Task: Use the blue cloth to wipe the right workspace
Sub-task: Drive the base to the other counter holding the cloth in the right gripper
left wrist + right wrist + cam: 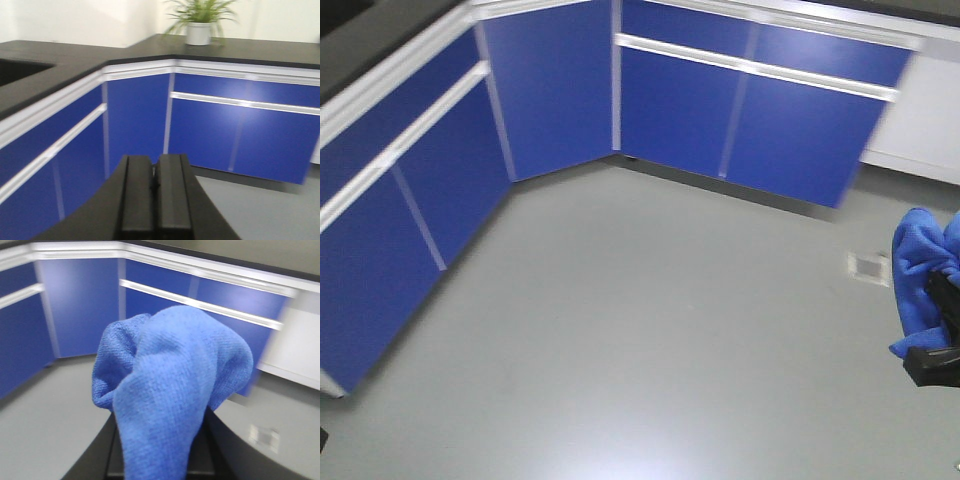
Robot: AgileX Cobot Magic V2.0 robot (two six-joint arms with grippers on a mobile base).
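The blue cloth (170, 385) hangs bunched over my right gripper (161, 450), which is shut on it; the cloth hides the fingertips. In the front view the same cloth (920, 270) and the right gripper (942, 325) sit at the far right edge, above the grey floor. My left gripper (155, 162) is shut with nothing in it and points at the blue cabinets. The right workspace (270, 50) is the black benchtop right of the corner, well beyond both grippers. Only a thin strip of it shows in the right wrist view.
Blue cabinet doors (560, 90) with white rails wrap round the corner. A potted plant (200, 22) stands on the benchtop near the corner. The left benchtop has a dark sink recess (20, 70). Grey floor (640, 330) lies below, with a small vent (868, 265).
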